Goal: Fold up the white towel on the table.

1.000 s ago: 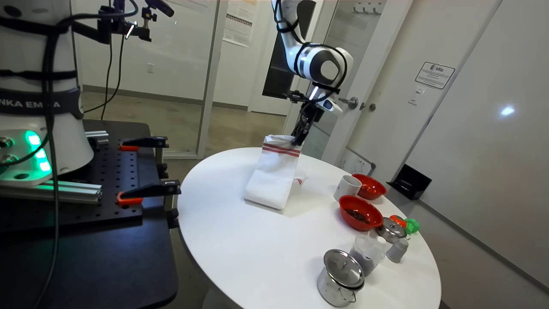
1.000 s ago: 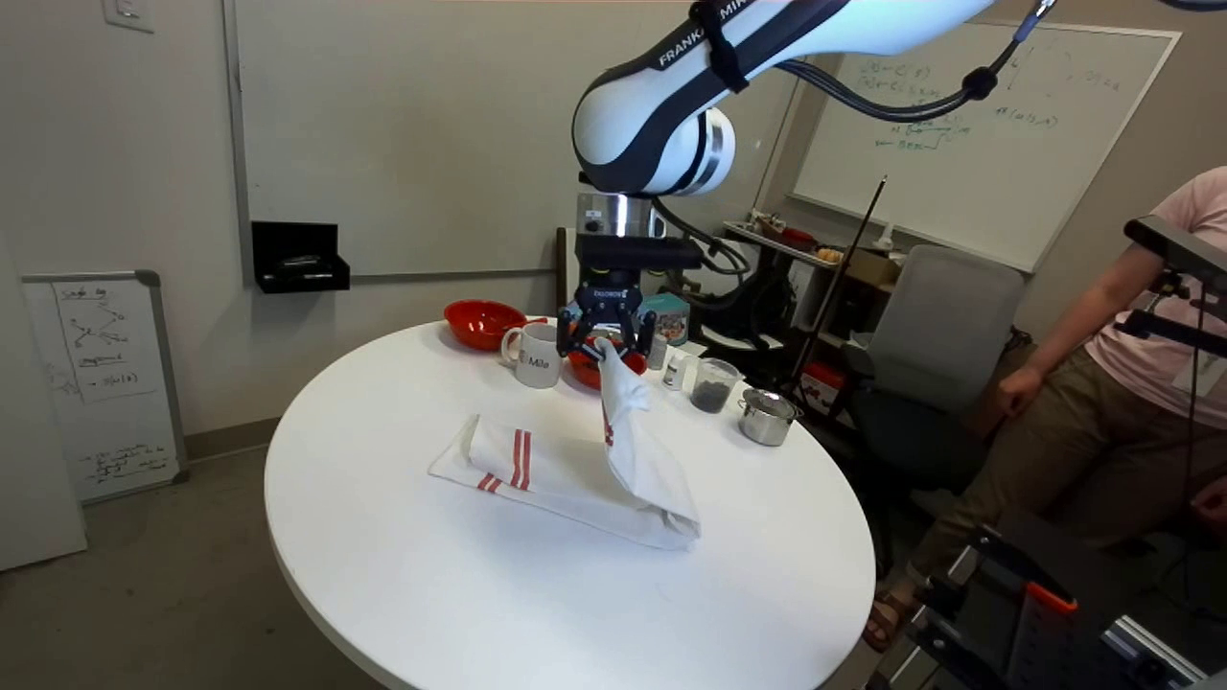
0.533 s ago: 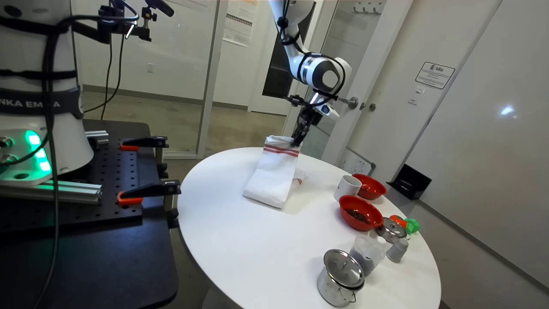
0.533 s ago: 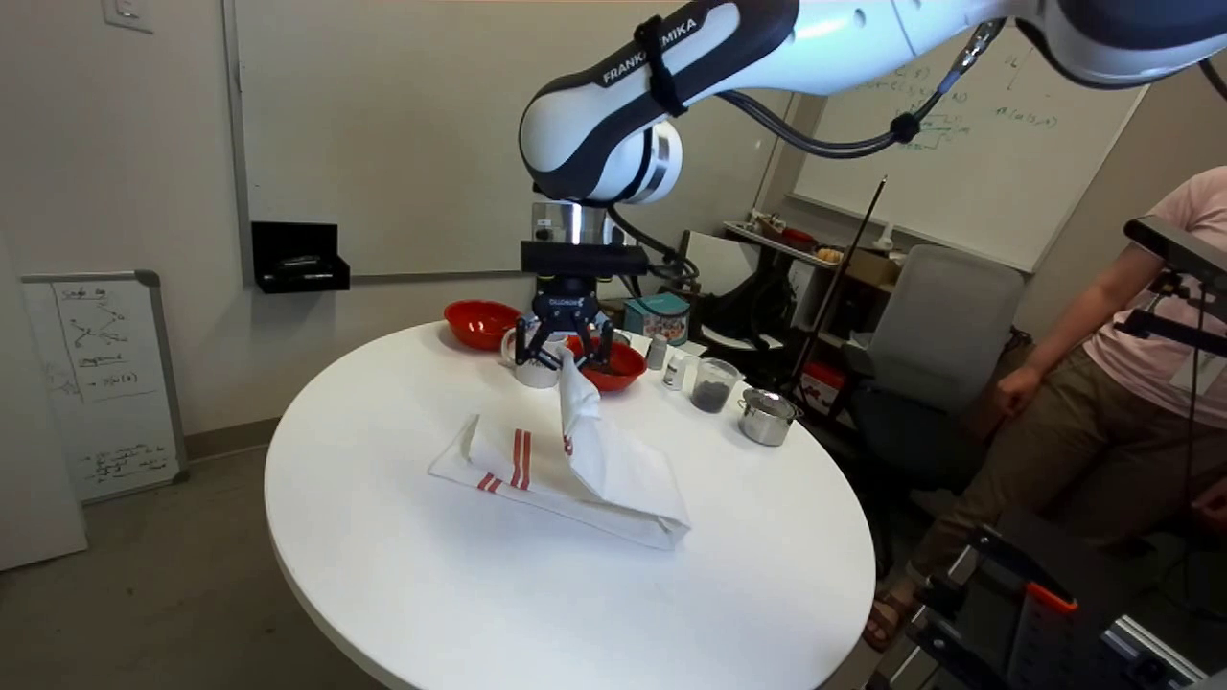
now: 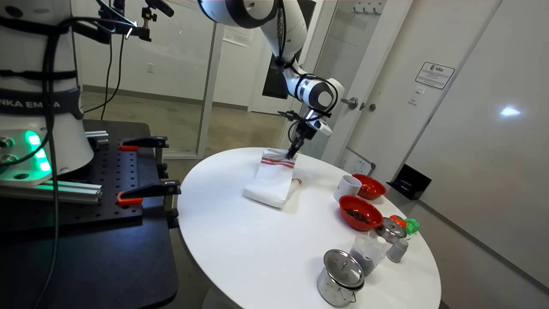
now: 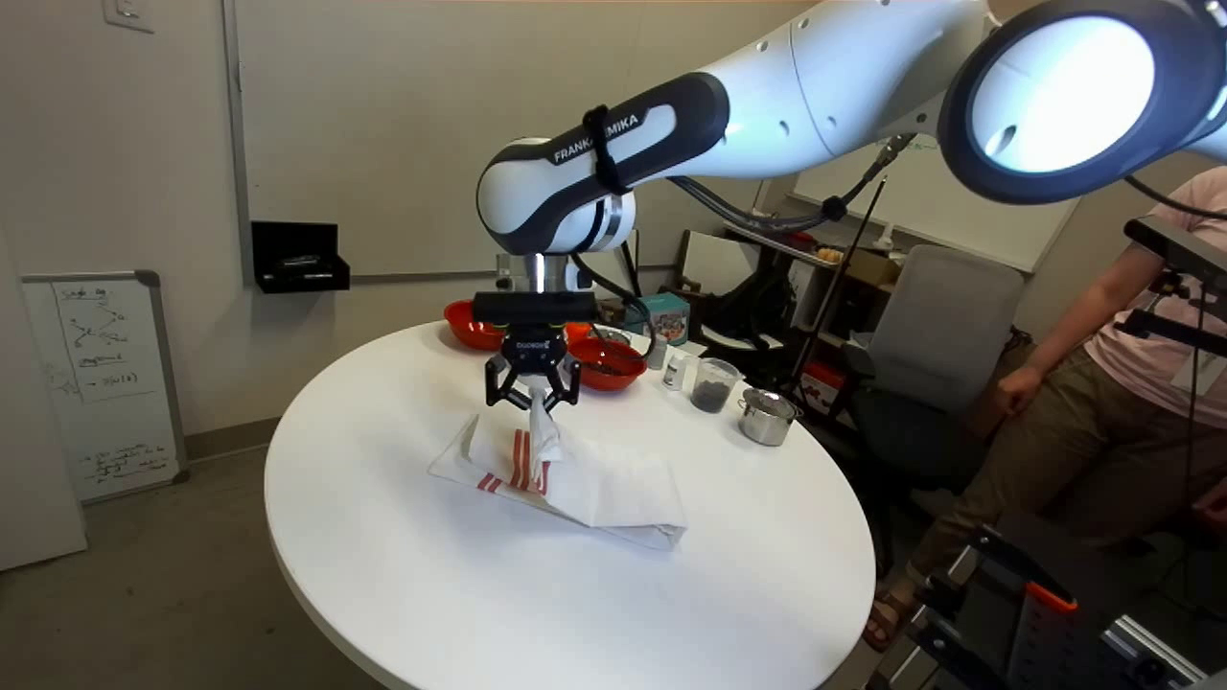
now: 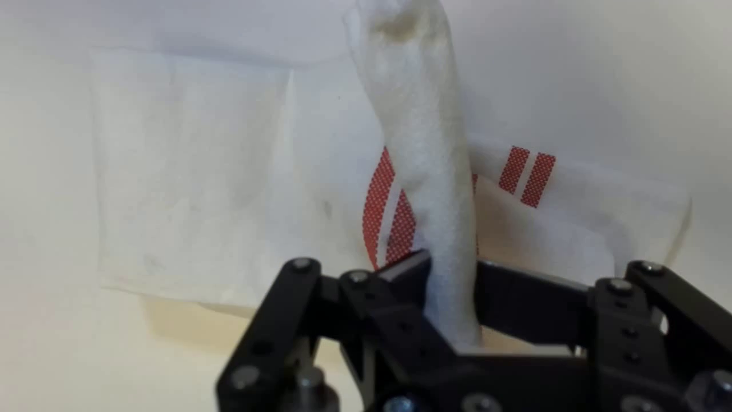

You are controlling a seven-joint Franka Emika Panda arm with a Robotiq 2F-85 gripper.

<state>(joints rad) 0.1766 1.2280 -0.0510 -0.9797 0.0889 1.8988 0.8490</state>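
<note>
In the wrist view, your gripper (image 7: 452, 292) spans the bottom of the frame, right of centre, its black fingers (image 7: 529, 300) clenched on a bunched fold of the red-striped white towel (image 7: 423, 114). That fold runs up to the top edge, with a brownish mark near its upper end, and flatter cloth spreads to the left and right of it. In an exterior view, you have the round white table (image 5: 240, 240) across the middle of the frame, the towel on its upper part with the striped end raised in the gripper's grasp; to the right stand a white mug (image 5: 347, 187) and two red bowls (image 5: 369, 211), and at the lower right a lidded metal pot (image 5: 341, 279). In an exterior view, a person in a pink shirt (image 6: 1064, 431) is at the right edge; your gripper hangs near the centre, pinching a peak of cloth, and the rest of the towel lies on the table just below the middle of the frame.
</note>
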